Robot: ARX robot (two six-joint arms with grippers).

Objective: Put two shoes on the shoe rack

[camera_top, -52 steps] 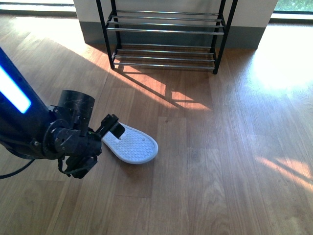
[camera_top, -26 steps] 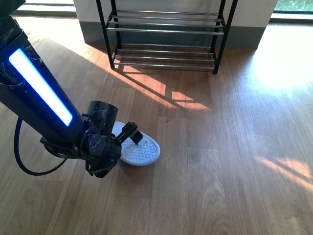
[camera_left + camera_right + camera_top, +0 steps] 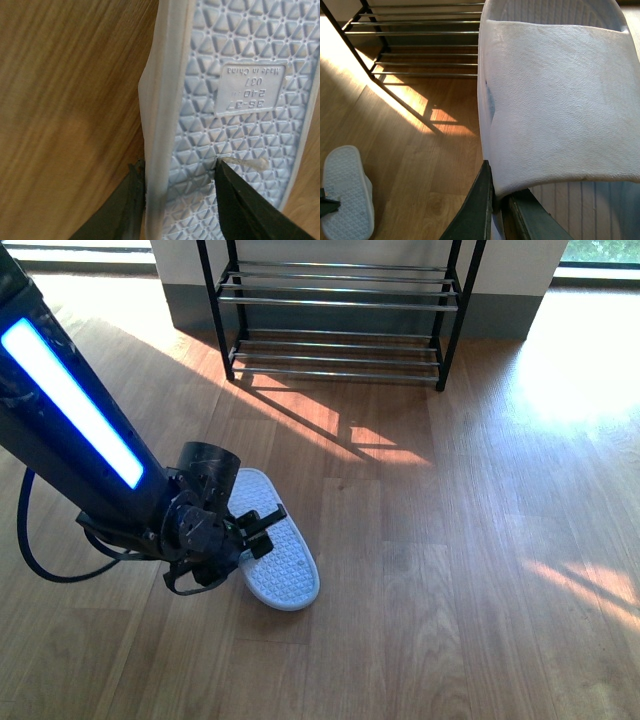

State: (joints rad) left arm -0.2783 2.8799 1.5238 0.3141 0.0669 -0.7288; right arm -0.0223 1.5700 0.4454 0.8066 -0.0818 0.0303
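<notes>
The left gripper point(image 3: 262, 530) is closing on the side rim of a pale blue slide point(image 3: 285, 565) lying sole-up on the wooden floor point(image 3: 480, 540). The right gripper point(image 3: 496, 202), nearly closed, clamps the strap edge of the other slide point(image 3: 560, 100), held above the floor just ahead of its fingers.

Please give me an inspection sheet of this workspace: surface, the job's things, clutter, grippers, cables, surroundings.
Surface: wooden floor, with sunlit patches and the rack's shadow.
Job's things: shoe rack at the wall, no shoes on its visible tiers; floor slide lying sole up, apart from the rack; held slide off the floor.
Clutter: nothing seen.
Grippers: left gripper straddles the floor slide's edge, grip unclear; right gripper is shut on the held slide's edge.
Cables: dark cable loops below the left arm.
Surroundings: grey skirting behind the rack.
</notes>
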